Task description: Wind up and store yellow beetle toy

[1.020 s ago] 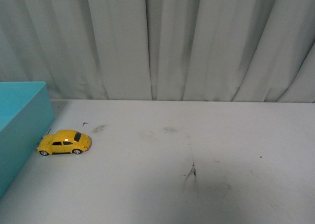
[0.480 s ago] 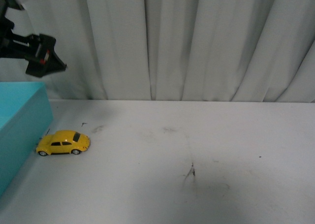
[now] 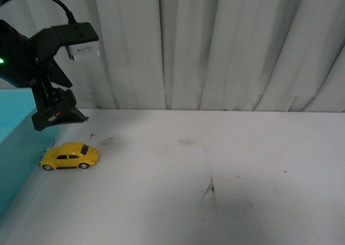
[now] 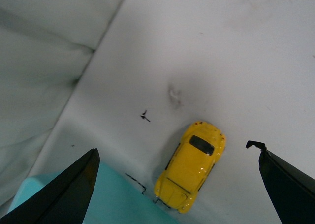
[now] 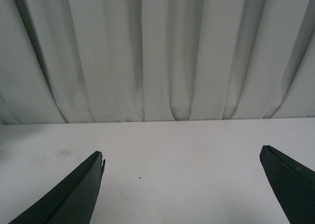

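One small glossy yellow beetle toy car (image 3: 70, 155) is seen standing on its wheels just beside the side wall of a turquoise open box (image 3: 16, 142). Whether its near end touches that wall cannot be told. The toy is not yet held and not yet stored.

Above the toy, close to the box's far corner, the black left gripper (image 3: 58, 116) is held in the air with its jaws spread wide and nothing between them. In the left wrist view the toy (image 4: 191, 172) is framed between the two fingers, with its long axis roughly across the line that joins them.

The step in hand is judged to be the descent for a grasp. It is best done with the jaws kept wide until the rounded body sits between them. The body should then be pinched across its width, above the wheels, so that the wheels stay free to be wound against the scuffed white table top (image 3: 215, 164). Care is called for on the box side, where one finger is seen over the turquoise rim and may strike it.

Well away from the box, the right gripper (image 5: 182, 150) is likewise parted and empty, pointed at the pale pleated curtain (image 3: 215, 46).
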You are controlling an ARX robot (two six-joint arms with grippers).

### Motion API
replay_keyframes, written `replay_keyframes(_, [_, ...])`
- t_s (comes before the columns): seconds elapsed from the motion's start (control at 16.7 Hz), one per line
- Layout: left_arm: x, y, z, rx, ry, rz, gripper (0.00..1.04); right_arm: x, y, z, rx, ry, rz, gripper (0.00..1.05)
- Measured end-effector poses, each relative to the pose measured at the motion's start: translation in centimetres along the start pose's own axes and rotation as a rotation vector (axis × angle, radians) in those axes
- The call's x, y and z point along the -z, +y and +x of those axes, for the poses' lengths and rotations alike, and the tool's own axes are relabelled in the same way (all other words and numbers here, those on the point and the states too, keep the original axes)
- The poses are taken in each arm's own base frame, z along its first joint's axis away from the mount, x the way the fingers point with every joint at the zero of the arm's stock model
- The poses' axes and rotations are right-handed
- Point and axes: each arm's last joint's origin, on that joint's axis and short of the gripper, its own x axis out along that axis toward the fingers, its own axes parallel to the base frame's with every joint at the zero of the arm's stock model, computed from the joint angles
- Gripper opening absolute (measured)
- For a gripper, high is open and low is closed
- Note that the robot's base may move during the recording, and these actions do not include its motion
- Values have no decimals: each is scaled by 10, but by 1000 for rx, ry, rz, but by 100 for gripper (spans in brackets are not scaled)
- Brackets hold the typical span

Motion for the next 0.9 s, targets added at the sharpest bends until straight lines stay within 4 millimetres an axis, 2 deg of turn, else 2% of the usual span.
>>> replay_keyframes(0.18, [-3,-5,8,49,26,61,98,0,0,0,0,0,0,98])
replay_keyframes(0.36, [-4,-14,32,131,102,184,98,0,0,0,0,0,0,98])
replay_keyframes(0.9, [11,-6,80,205,277,371,98,0,0,0,0,0,0,98])
